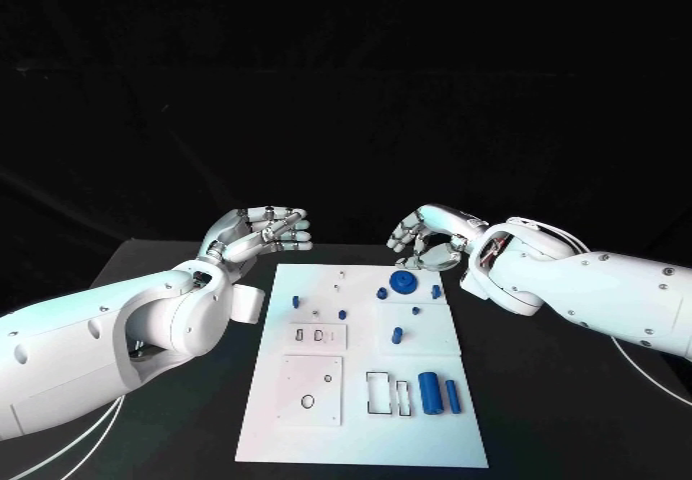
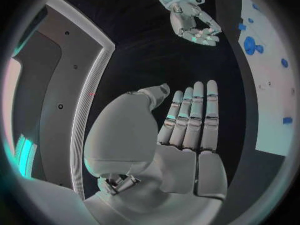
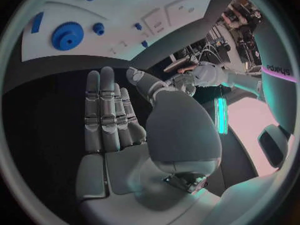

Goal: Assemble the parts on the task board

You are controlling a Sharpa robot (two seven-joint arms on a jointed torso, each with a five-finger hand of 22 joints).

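Hovering just past the far edge of the board, both hands look empty right now. The left hand (image 1: 264, 232) sits above the black table (image 1: 577, 400) near the board's far left corner; in its wrist view the fingers (image 2: 195, 116) are stretched out side by side, nothing in them. The right hand (image 1: 430, 240) hangs near the far right corner with its fingers loosely curved down toward the board, and its own wrist view shows them straight and bare too, so I'd call both open.

Moving outward, the white task board (image 1: 361, 440) lies lengthwise in the middle of the table. Closest to the right hand is a round blue gear (image 1: 405, 283), with a few small blue pegs (image 1: 382, 293) scattered beside it. Down at the near right, a blue cylinder (image 1: 428, 393) and a thinner blue bar (image 1: 451, 396) lie next to a rectangular slot.

My guess is nothing's been picked up yet, so we're at the very start, choosing a first part. The gear is the obvious candidate for the right hand: it'd need to drop lower, get fingertips round the rim and lift cleanly without knocking the pegs.
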